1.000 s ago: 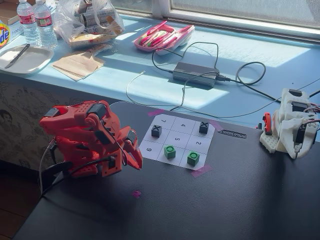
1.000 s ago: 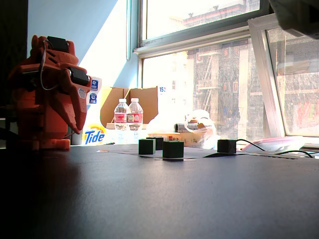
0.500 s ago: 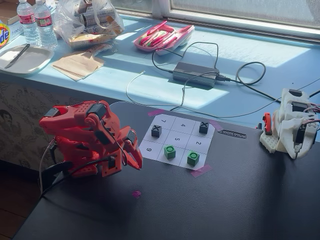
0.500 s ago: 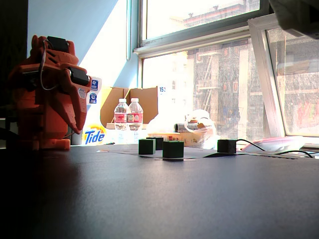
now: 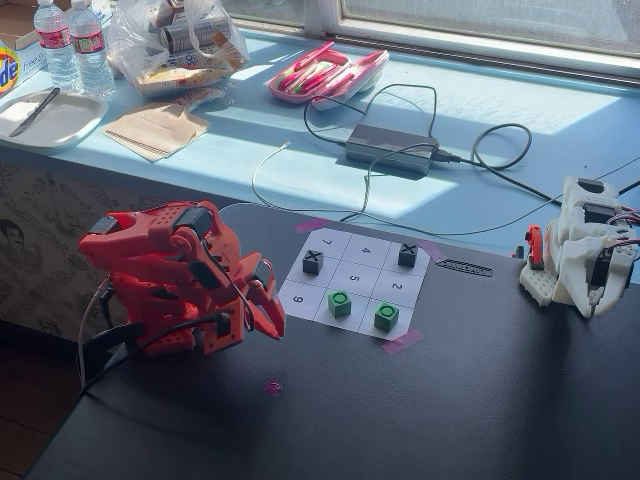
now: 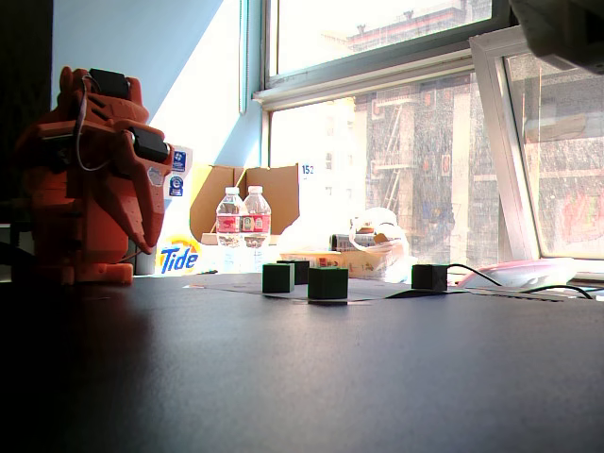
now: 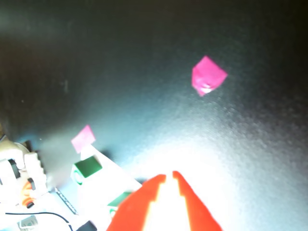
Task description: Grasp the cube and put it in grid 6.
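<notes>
A white paper grid (image 5: 352, 280) lies on the black table. Two green cubes stand in its near row, one (image 5: 340, 303) in the middle cell right of the "9", one (image 5: 386, 317) in the right corner cell. Two black X cubes (image 5: 313, 262) (image 5: 408, 255) stand further back. My red gripper (image 5: 275, 325) is folded down at the left of the grid, shut and empty, touching no cube. In the wrist view the gripper (image 7: 169, 175) hangs over bare table; one green cube (image 7: 88, 167) shows clearly, and the other (image 7: 120, 198) is partly hidden by a finger.
A pink tape scrap (image 5: 272, 387) lies on the table near the gripper, and also shows in the wrist view (image 7: 208, 76). A white arm (image 5: 580, 250) sits at the right edge. Cables, a power brick (image 5: 390, 148), bottles and a plate fill the blue shelf behind.
</notes>
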